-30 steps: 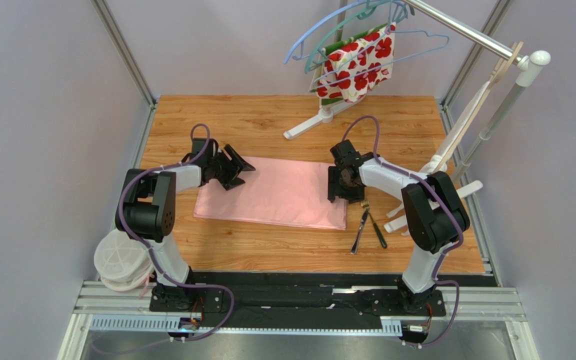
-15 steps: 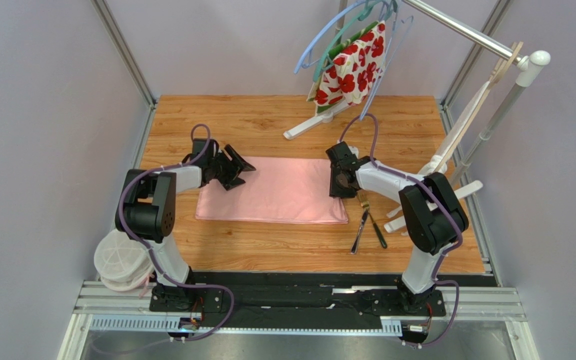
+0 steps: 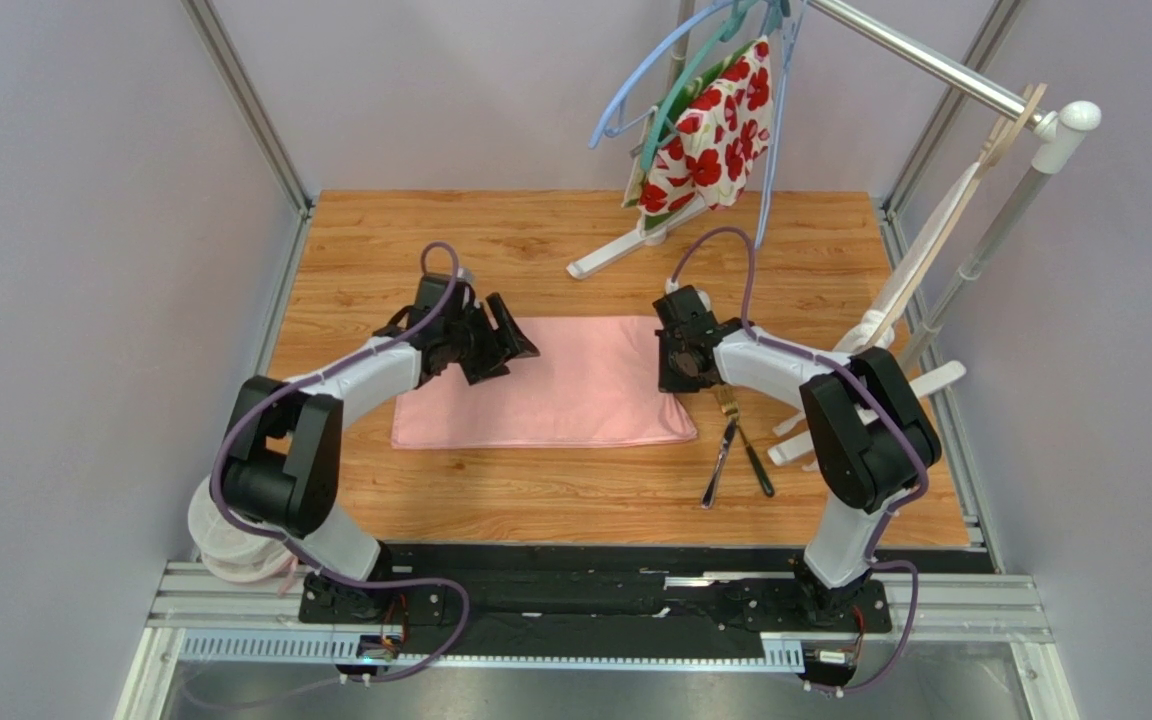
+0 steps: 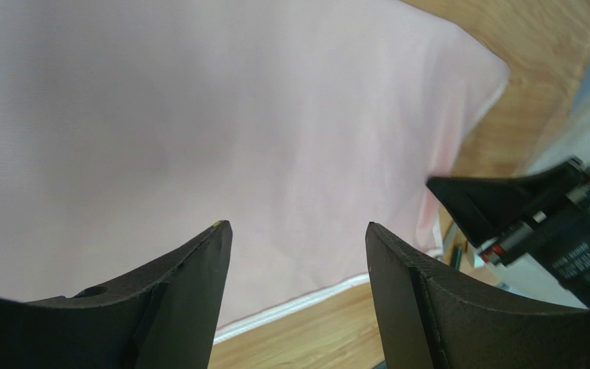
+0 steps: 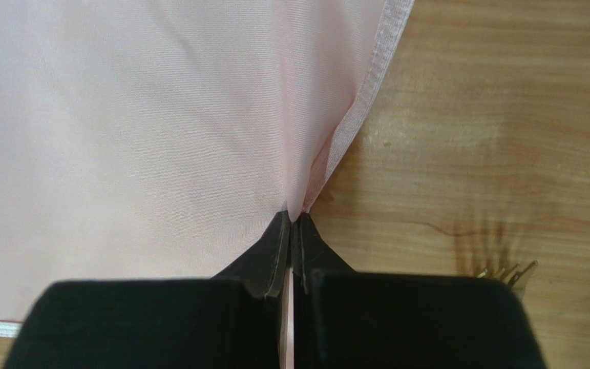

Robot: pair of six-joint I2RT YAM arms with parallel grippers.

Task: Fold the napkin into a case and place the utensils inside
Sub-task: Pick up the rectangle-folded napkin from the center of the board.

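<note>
The light-pink napkin (image 3: 552,387) lies flat as a folded oblong on the wooden table. My right gripper (image 3: 677,362) is at its right edge, shut on a pinched fold of the cloth (image 5: 317,165), and the tips (image 5: 293,219) meet with pink showing between them. My left gripper (image 3: 516,344) hovers open over the napkin's far left part. Nothing is between its fingers (image 4: 296,227), and the pink cloth (image 4: 198,115) lies below. The utensils lie on bare wood right of the napkin: a fork (image 3: 720,444) and a darker thin piece (image 3: 757,462). Fork tines (image 5: 510,271) show in the right wrist view.
A red-and-white floral cloth (image 3: 710,128) hangs on hangers from a white stand (image 3: 624,249) at the back. A white rack (image 3: 973,225) leans at the right edge. A white round container (image 3: 237,543) sits by the left arm's base. Walls enclose three sides.
My right gripper has shut on the napkin's right edge. My left gripper moved right, over the napkin. The napkin's near edge shifted back, and the floral cloth swung on its hanger.
</note>
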